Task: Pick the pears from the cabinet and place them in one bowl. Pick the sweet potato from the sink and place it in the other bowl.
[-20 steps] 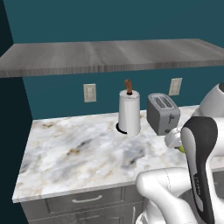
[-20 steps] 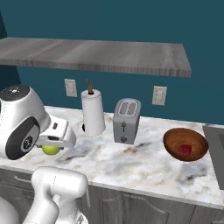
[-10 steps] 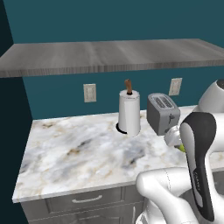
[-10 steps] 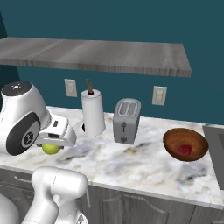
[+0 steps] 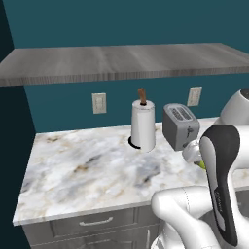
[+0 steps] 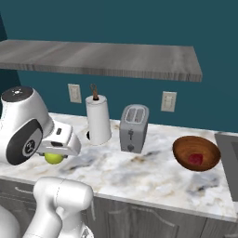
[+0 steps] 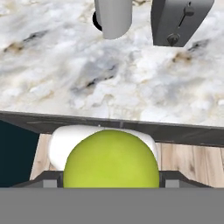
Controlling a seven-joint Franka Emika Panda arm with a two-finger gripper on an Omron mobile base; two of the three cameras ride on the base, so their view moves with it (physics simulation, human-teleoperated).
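My gripper is shut on the yellow-green pear, which bulges between the fingers at the bottom of the hand view. The right base view has the gripper low at the counter's front left, with that pear under the hand. From the left base camera a sliver of the pear peeks out beside the arm. The dark red pear lies in the dark wooden bowl at the counter's right. The cabinet hangs overhead as a grey slab. A dark corner of the sink is at the right edge. The sweet potato and the other bowl are out of view.
A paper towel roll and a grey toaster stand at the back of the marble counter, between my hand and the bowl. Grey drawer fronts run below the counter edge. Wall outlets sit on the teal wall.
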